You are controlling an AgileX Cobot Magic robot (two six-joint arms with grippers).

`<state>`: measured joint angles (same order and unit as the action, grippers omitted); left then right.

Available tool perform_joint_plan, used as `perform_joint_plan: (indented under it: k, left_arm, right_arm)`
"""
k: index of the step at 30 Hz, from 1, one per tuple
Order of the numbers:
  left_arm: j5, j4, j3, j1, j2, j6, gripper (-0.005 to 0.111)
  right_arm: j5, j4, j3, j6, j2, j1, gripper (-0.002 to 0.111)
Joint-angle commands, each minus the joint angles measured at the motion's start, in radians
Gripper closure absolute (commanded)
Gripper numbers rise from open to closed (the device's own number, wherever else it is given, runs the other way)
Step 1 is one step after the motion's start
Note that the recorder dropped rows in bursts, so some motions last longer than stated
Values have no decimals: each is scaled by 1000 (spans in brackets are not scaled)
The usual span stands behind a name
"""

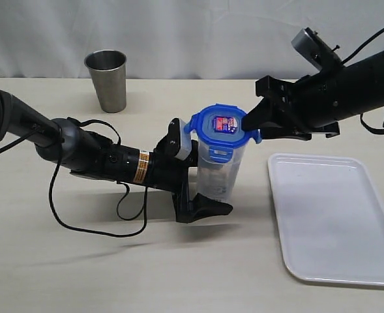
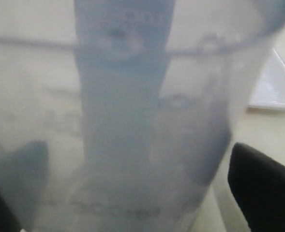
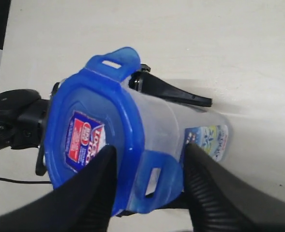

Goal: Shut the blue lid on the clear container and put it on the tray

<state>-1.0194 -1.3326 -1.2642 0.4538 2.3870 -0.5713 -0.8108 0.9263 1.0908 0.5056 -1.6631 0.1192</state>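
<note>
Centre frame: the clear container [image 1: 221, 173] stands upright on the counter [image 1: 61, 261] with the blue lid [image 1: 221, 125] on top. The left claw [image 1: 205, 195] is spread wide around its lower body. The right claw [image 1: 251, 125] pinches the lid's edge flap. The tray [image 1: 335, 222] lies lower right, apart.

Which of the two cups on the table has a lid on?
The clear container in the middle, topped by the blue lid. The steel cup at the back stands open, with nothing covering it.
</note>
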Motion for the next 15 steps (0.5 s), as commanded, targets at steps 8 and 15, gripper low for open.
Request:
perform_joint_plan:
  k: [8,15]
  left_arm:
    - [-3,8,-6,0,-1,0,3]
    - [-3,8,-6,0,-1,0,3]
  right_arm:
    - [-24,-58,88,-14,3,0,60]
    - [-91,-73,111,-31,3,0,67]
